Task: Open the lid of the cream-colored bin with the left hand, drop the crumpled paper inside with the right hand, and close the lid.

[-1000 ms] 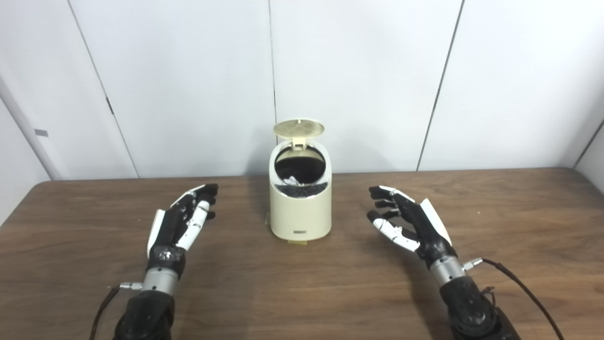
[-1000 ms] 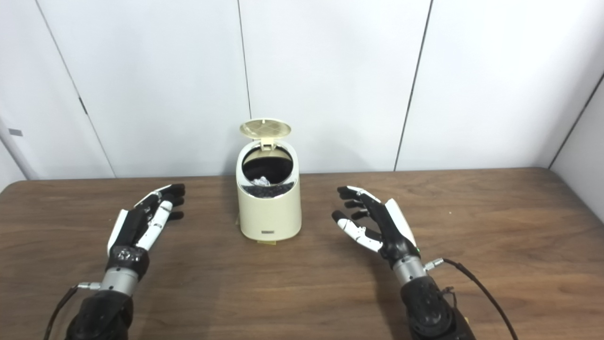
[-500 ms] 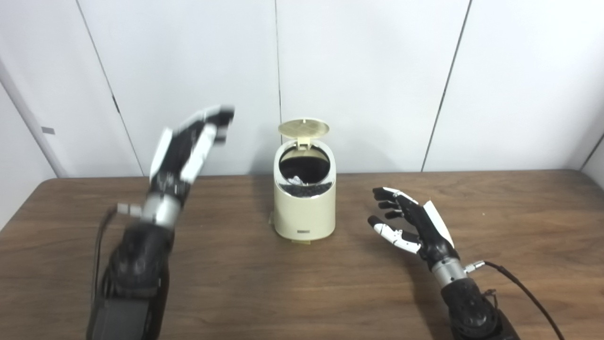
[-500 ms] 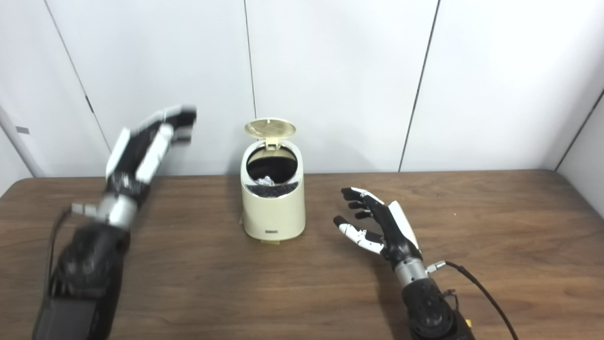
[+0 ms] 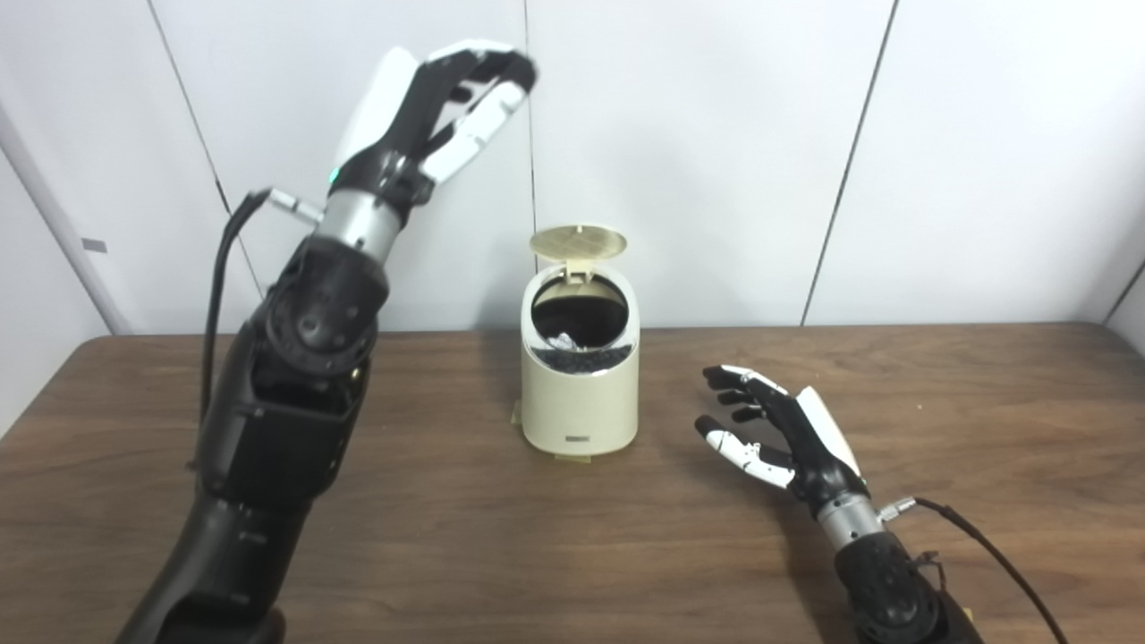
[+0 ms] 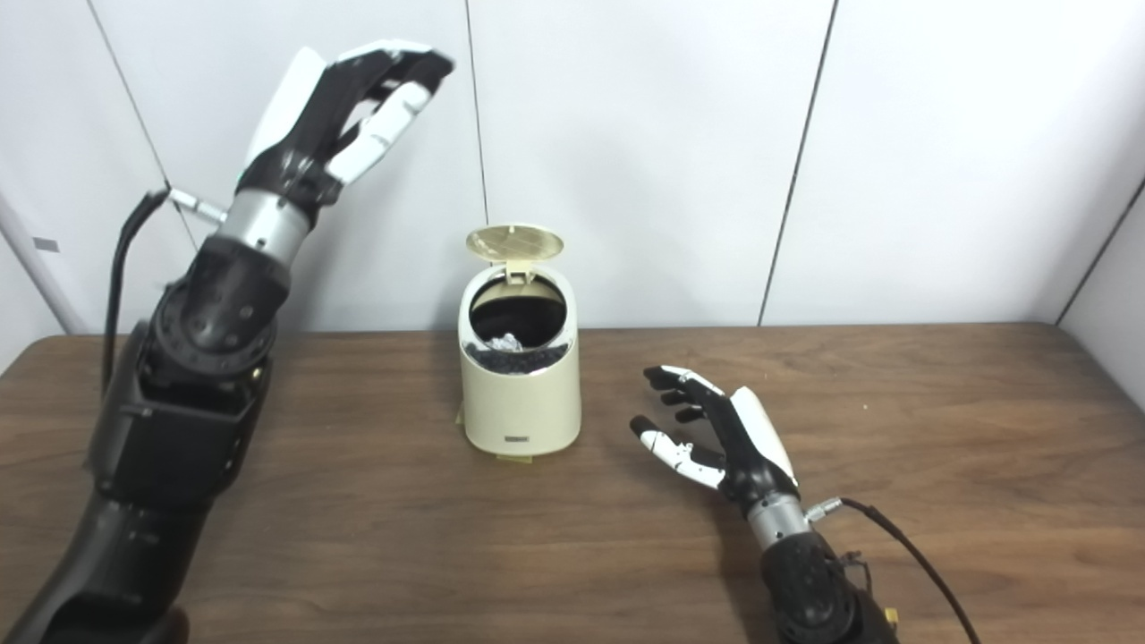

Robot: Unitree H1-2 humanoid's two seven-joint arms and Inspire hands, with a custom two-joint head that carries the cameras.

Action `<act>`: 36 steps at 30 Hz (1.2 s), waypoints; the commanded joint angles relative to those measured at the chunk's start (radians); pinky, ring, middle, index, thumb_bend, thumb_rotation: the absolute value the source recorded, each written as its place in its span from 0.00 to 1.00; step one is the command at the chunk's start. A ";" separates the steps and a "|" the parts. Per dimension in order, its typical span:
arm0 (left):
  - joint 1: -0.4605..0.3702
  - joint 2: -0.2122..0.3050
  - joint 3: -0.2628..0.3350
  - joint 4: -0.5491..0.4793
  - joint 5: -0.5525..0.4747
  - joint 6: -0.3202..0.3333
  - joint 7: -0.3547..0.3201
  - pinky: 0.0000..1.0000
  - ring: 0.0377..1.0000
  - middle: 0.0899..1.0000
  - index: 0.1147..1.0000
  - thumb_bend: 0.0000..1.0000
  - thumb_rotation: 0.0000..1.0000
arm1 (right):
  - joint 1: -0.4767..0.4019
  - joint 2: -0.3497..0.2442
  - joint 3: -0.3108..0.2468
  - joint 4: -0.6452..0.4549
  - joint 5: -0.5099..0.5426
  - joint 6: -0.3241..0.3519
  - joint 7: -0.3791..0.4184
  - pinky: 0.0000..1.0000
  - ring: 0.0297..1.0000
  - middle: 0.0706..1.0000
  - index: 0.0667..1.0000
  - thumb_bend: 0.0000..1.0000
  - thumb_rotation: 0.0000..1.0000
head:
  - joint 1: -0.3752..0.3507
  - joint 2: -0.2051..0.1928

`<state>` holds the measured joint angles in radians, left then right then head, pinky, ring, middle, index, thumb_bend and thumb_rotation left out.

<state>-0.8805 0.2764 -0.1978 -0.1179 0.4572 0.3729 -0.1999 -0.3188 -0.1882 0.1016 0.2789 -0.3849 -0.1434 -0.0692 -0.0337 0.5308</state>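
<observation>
Down at the near edge, the right arm comes in low over the brown table (image 5: 501, 555), a black cable trailing off its wrist, and the right hand (image 5: 778, 434) hovers just above the wood, palm turned toward the middle, fingers spread and holding nothing. Off to its left, well apart from it, stands the cream bin (image 5: 580, 394), upright near the middle of the table, with a small dark label low on its front. Its lid (image 5: 578, 241) is flipped up on the back hinge, standing open above the round mouth, and inside sits the crumpled paper (image 6: 503, 343), a pale wad resting on the dark liner. Over on the other side, the left arm rears up tall from the bottom corner, all black casing and a silver wrist. The left hand (image 5: 438, 98) is way up high, above and to the left of the bin, touching nothing, fingers loosely apart and empty against the wall. Behind it all, plain white wall panels (image 5: 698, 152) with thin dark seams close off the back.
</observation>
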 commanded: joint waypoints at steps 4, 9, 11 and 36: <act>-0.112 0.025 -0.071 0.028 0.079 0.009 -0.069 0.64 0.76 0.77 0.73 0.71 0.97 | -0.045 -0.007 -0.001 -0.016 -0.019 -0.040 -0.031 0.67 0.75 0.77 0.76 0.23 0.48 | -0.004 0.001; -0.108 0.022 -0.100 0.076 0.096 -0.002 -0.099 0.72 0.82 0.82 0.76 0.75 0.97 | -0.045 -0.004 0.000 -0.018 -0.026 -0.025 -0.029 0.68 0.76 0.78 0.77 0.22 0.50 | -0.001 -0.002; -0.099 0.022 -0.109 0.094 0.088 -0.020 -0.114 0.66 0.79 0.80 0.76 0.77 0.97 | -0.046 -0.001 0.000 -0.016 -0.025 -0.028 -0.029 0.68 0.76 0.77 0.76 0.23 0.51 | -0.004 -0.005; 0.033 0.031 -0.211 0.211 0.232 -0.089 -0.118 1.00 0.91 0.84 0.77 0.86 1.00 | -0.051 -0.010 0.015 0.028 -0.041 -0.064 -0.051 0.68 0.76 0.78 0.77 0.23 0.54 | -0.007 -0.046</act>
<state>-0.8077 0.2985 -0.4182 0.1094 0.6732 0.3039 -0.3349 -0.3342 -0.1854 0.1199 0.3261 -0.4226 -0.1747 -0.1004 -0.0399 0.4832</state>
